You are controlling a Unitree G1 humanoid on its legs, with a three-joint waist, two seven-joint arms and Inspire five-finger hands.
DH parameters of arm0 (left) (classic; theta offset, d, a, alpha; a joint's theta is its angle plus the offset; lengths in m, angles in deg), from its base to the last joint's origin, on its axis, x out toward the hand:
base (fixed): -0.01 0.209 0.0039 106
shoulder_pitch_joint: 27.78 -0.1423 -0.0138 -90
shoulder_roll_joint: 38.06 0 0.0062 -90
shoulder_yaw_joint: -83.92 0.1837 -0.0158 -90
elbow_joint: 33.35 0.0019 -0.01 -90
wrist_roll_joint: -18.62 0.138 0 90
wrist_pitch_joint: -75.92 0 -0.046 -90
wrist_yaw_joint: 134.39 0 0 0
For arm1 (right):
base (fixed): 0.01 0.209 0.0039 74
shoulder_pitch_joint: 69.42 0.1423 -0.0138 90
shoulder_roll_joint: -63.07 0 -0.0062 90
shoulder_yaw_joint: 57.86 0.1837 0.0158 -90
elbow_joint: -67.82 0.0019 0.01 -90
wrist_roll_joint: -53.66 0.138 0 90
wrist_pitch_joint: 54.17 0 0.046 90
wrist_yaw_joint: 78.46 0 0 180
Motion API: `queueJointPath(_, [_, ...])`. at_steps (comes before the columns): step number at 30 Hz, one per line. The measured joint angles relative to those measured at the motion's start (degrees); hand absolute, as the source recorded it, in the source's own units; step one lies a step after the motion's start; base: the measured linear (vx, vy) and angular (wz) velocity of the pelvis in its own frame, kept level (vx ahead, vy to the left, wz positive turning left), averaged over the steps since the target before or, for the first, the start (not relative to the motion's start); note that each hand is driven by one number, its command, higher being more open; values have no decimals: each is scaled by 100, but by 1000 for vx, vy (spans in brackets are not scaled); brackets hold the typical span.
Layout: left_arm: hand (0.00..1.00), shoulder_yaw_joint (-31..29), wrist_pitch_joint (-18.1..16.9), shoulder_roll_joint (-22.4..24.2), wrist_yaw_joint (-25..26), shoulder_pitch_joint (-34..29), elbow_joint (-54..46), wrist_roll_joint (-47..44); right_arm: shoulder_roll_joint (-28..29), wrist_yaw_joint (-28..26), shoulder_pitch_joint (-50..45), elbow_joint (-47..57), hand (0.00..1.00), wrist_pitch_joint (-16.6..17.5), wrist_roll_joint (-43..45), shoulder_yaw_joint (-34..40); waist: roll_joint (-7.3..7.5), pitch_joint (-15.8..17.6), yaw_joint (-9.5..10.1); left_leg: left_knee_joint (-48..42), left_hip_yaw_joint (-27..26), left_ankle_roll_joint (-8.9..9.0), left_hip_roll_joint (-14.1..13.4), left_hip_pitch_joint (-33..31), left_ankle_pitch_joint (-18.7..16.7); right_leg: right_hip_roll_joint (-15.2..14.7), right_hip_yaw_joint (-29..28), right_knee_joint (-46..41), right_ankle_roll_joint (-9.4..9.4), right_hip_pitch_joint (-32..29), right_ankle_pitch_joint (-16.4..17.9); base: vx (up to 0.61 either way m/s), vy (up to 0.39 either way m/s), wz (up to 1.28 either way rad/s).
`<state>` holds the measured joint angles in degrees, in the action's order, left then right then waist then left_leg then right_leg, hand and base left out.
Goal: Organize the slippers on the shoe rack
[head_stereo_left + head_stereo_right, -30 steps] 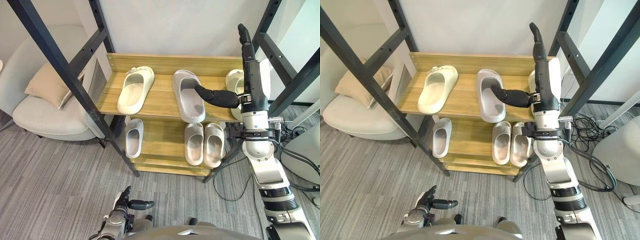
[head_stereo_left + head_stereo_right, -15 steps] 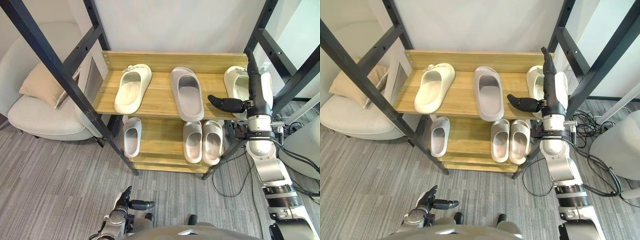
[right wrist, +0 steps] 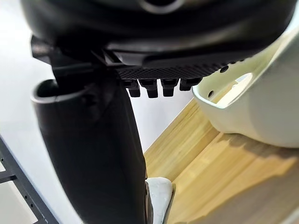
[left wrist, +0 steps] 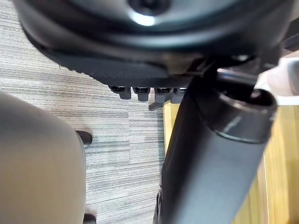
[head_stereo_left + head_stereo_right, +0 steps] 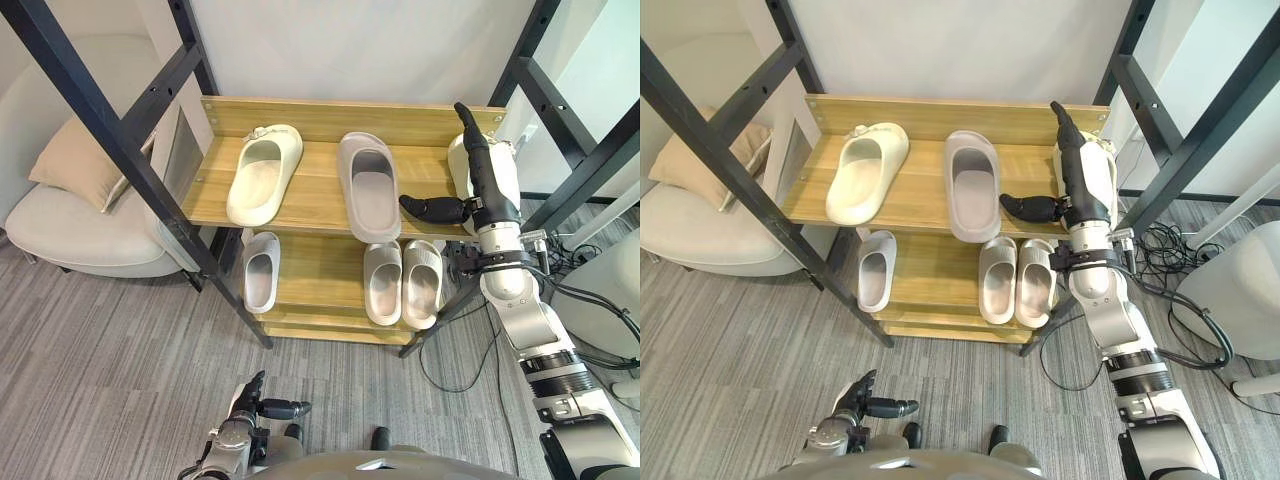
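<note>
Your right hand (image 5: 487,185) is spread flat with the thumb out sideways. It holds nothing, and the cream slipper (image 3: 261,112) lies just under its fingers.

No legible text or labels

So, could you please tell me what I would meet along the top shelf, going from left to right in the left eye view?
cream slipper → grey slipper → right hand
</note>
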<state>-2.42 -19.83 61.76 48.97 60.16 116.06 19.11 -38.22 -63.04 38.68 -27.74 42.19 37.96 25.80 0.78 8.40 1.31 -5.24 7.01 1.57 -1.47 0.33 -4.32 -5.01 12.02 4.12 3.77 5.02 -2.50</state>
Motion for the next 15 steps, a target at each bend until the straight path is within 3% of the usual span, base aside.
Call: queueJointPath(15, [100, -8, 7, -13, 2, -5, -66, 2, 0, -18, 1, 312, 100, -33, -243, 13, 34, 17, 2, -11, 53, -8, -6, -12, 8, 1, 39, -30, -12, 16, 5, 4, 2, 2])
